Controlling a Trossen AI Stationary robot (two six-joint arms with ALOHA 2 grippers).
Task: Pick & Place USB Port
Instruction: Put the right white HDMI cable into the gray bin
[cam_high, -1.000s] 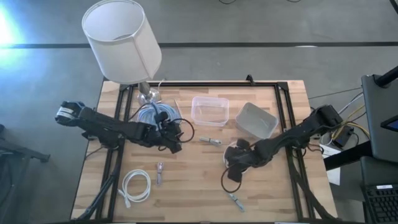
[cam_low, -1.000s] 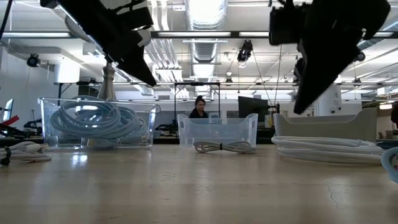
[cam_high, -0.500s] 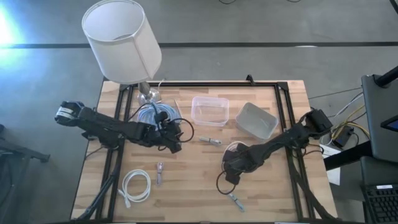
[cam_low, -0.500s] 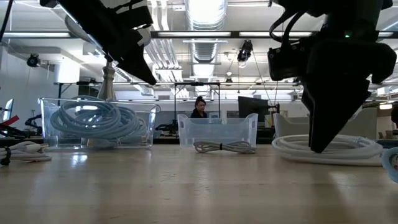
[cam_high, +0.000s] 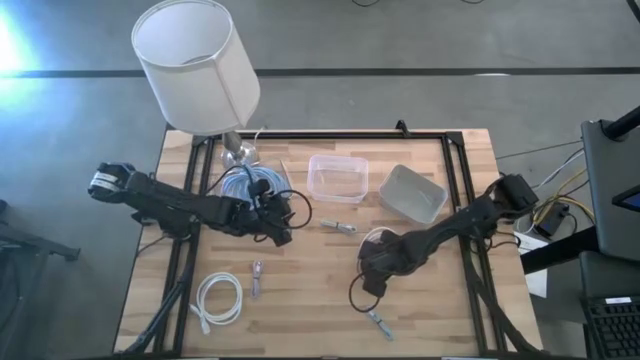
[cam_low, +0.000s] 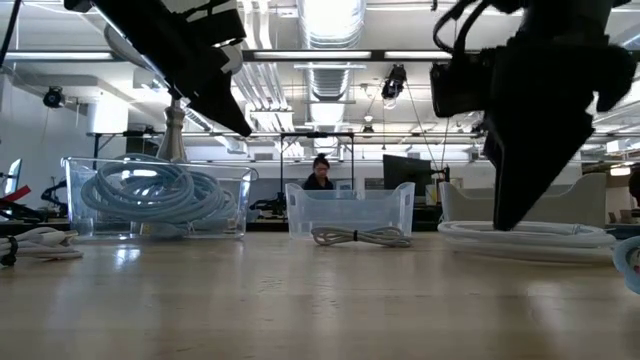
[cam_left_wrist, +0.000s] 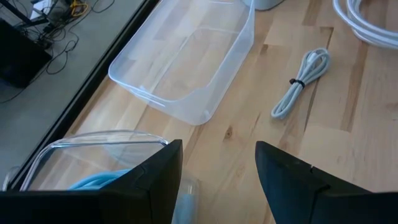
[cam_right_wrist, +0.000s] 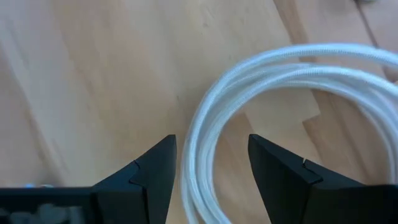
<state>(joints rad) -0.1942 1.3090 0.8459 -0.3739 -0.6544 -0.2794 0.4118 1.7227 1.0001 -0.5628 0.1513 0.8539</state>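
USB cable (cam_right_wrist: 298, 65), the white coiled one, is lying flat on the wooden table (cam_high: 310, 300), a bit right of centre and just in front of the frosted grey tub (cam_high: 412, 192). The right gripper (cam_right_wrist: 211, 146) hangs right over it, pointing down. Its claw is about half open with one edge of the coil running through the gap, and it isn't pinching anything. From the low view the fingertips sit just above the coil; can't tell if they actually touch it. A thin black loop of cable (cam_high: 358, 292) hangs from that arm, and a small plug end (cam_high: 380, 323) sits nearer the front edge. Between the two arms there's a little tied-up grey cable (cam_high: 338, 226), and behind it an empty clear tub (cam_high: 338, 178). The left gripper (cam_left_wrist: 219, 149) is parked over the left-middle of the table, claw about half open too and holding nothing, just beside the clear tub with blue cable (cam_high: 243, 185) in it. Out front on the left are another white coil (cam_high: 218, 298) and a small tied-up cable, close together. A lamp with a big white shade (cam_high: 196, 62) stands at the back left corner. A person (cam_low: 320, 172) is way off in the room behind.
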